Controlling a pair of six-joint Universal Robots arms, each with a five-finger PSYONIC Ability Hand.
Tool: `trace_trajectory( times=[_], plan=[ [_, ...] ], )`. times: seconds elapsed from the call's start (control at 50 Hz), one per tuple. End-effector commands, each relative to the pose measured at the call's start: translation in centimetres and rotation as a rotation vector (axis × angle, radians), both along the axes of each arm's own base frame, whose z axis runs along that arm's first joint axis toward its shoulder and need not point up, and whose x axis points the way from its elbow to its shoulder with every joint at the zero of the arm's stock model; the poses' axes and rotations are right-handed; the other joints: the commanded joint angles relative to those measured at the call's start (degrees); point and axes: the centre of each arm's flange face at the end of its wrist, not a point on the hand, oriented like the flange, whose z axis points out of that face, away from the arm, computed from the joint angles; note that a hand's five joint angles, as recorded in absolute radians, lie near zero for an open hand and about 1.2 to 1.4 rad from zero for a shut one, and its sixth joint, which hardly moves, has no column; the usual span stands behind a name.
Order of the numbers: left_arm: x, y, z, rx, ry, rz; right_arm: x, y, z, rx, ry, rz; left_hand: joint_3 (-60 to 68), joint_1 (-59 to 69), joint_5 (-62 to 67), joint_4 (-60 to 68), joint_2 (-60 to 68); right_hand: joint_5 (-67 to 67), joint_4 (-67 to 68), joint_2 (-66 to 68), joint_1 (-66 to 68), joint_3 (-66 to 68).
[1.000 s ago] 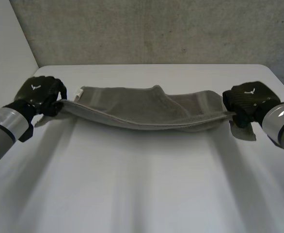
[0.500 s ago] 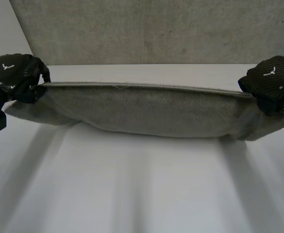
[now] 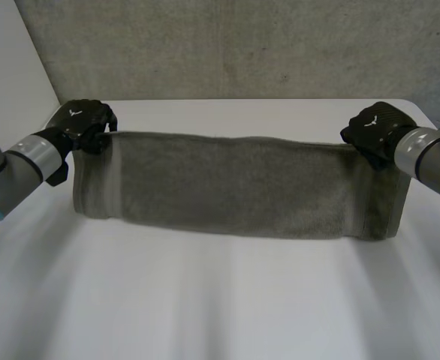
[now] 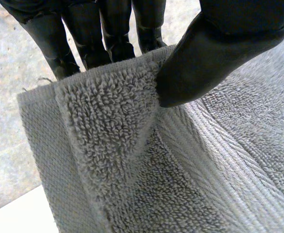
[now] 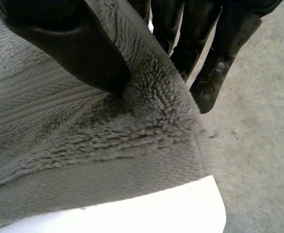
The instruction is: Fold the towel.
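The grey towel (image 3: 235, 187) hangs as a long band stretched between the two hands, above the white worktop (image 3: 220, 307). The left hand (image 3: 81, 124) is at one upper corner of the towel and the right hand (image 3: 374, 131) at the other. The top edge runs nearly level between them. Whether the towel's lower edge rests on the worktop or hangs just clear of it, I cannot tell.

I judge this to be the carrying part of a fold: the towel is up and spread, not yet laid down. The next move would call for both hands to travel together and keep the top edge taut and level. That way the lower edge lands straight and the held edge can be brought over to meet it without skewing.

The head view gives the whole span and the concrete wall (image 3: 242, 45) beyond the towel, but it hides the grips. The left wrist view shows them. The thumb (image 4: 219, 53) presses the towel's corner (image 4: 132, 121) against the fingers (image 4: 118, 34) behind it, with what looks like two layers of terry caught there. The right wrist view shows the same pinch at the far corner, thumb (image 5: 74, 43) on the near face of the cloth (image 5: 84, 141) and fingers (image 5: 219, 53) behind. A strip of worktop (image 5: 156, 208) lies below the towel's edge.
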Motion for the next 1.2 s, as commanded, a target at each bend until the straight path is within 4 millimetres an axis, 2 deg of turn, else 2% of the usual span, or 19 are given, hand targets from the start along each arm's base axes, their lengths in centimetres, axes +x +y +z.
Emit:
trace_trajectory(
  times=[0.02,0.22,0.24,0.26,0.28,0.3,0.32,0.34,0.38,0.48,0.58,0.62,0.68,0.82,0.86,0.94,0.98,1.06,1.2],
  plan=[
    [-0.2,-3.0,-1.7,-0.014,-0.005,0.060,0.6,-2.1,-2.4,0.004,0.011,-0.016,2.64,4.28,2.87,1.82,2.86,2.19,3.40,3.50,4.02,4.16],
    [-1.3,-4.3,-3.2,-0.009,-0.006,0.046,1.1,-3.9,-4.7,0.016,0.014,-0.014,2.64,4.28,2.87,1.82,2.86,2.19,3.40,3.50,4.02,4.16],
    [-1.6,-4.2,-3.4,-0.009,-0.006,0.040,1.2,-4.1,-5.0,0.017,0.016,-0.015,-6.83,-5.19,-6.60,-7.65,-6.61,-13.07,-11.87,-11.77,-11.24,-11.11],
    [-1.6,-4.2,-3.4,-0.009,-0.006,0.040,1.2,-4.1,-5.0,0.017,0.016,-0.015,-6.93,-5.29,-6.69,-7.75,-6.70,-13.22,-12.02,-11.92,-11.40,-11.26],
    [-1.9,-4.2,-3.5,-0.009,-0.006,0.037,1.5,-4.1,-5.2,0.014,0.016,-0.014,-29.91,-28.27,-29.68,-30.73,-29.69,-30.55,-29.34,-29.24,-28.72,-28.58],
    [-1.9,-4.2,-3.5,-0.009,-0.006,0.037,1.8,-4.2,-5.4,0.003,0.019,-0.024,-30.14,-28.50,-29.91,-30.96,-29.92,-44.04,-42.83,-42.73,-42.21,-42.07],
    [-2.1,-4.2,-3.6,-0.008,-0.007,0.041,1.8,-4.2,-5.4,0.003,0.019,-0.024,-45.80,-44.15,-45.56,-46.62,-45.57,-44.18,-42.97,-42.87,-42.35,-42.21],
    [-2.1,-4.2,-3.7,-0.008,-0.008,0.053,1.8,-4.5,-5.4,-0.017,0.017,-0.048,-55.28,-53.64,-55.04,-56.10,-55.05,-59.00,-57.79,-57.69,-57.17,-57.03],
    [-2.2,-4.2,-3.7,-0.008,-0.009,0.064,1.7,-4.9,-5.2,-0.041,0.005,-0.076,-61.20,-59.56,-60.97,-62.02,-60.98,-67.81,-66.60,-66.50,-65.98,-65.84],
    [-2.0,-4.3,-3.1,-0.027,-0.009,0.102,1.6,-5.8,-4.1,-0.117,-0.062,-0.138,-63.11,-61.47,-62.88,-63.93,-62.89,-67.81,-66.60,-66.50,-65.98,-65.84],
    [-1.8,-4.3,-1.6,-0.053,-0.004,0.126,1.4,-5.6,-1.4,-0.171,-0.132,-0.159,-63.28,-61.64,-63.05,-64.10,-63.06,-67.81,-66.60,-66.50,-65.98,-65.84],
    [-1.8,-3.9,0.0,-0.069,0.003,0.126,1.1,-4.9,0.0,-0.185,-0.154,-0.169,-63.28,-61.64,-63.05,-64.10,-63.06,-67.81,-66.60,-66.50,-65.98,-65.84],
    [-1.7,-3.5,0.6,-0.068,0.005,0.126,0.9,-3.8,1.1,-0.188,-0.160,-0.168,-63.28,-61.64,-63.05,-64.10,-63.06,-67.81,-66.60,-66.50,-65.98,-65.84],
    [-0.6,0.4,2.8,-0.027,0.001,0.138,0.1,-0.7,1.8,-0.149,-0.151,-0.175,-63.11,-61.47,-62.88,-63.93,-62.89,-67.81,-66.60,-66.50,-65.98,-65.84],
    [-0.5,1.3,2.8,-0.013,-0.002,0.137,-0.3,1.1,0.7,-0.093,-0.131,-0.176,-63.11,-61.47,-62.88,-63.93,-62.89,-67.81,-66.60,-66.50,-65.98,-65.84],
    [-0.2,3.5,2.1,0.025,-0.009,0.137,-0.9,2.5,-1.1,-0.023,-0.111,-0.185,-63.28,-61.64,-63.04,-64.10,-63.05,-67.81,-66.60,-66.50,-65.98,-65.84],
    [-0.1,4.1,1.5,0.037,-0.011,0.137,-1.3,3.5,-3.0,0.057,-0.112,-0.193,-63.28,-61.64,-63.05,-64.10,-63.06,-67.81,-66.60,-66.50,-65.98,-65.84],
    [0.0,5.3,-0.6,0.076,-0.013,0.139,-1.6,4.1,-4.7,0.125,-0.146,-0.212,-63.28,-61.64,-63.05,-64.10,-63.06,-63.86,-62.65,-62.55,-62.03,-61.89],
    [0.4,5.9,-2.2,0.104,0.040,0.151,-3.8,3.3,-8.4,0.233,-0.262,-0.244,-63.11,-61.47,-62.88,-63.93,-62.89,-63.86,-62.65,-62.55,-62.03,-61.89]
  ],
)
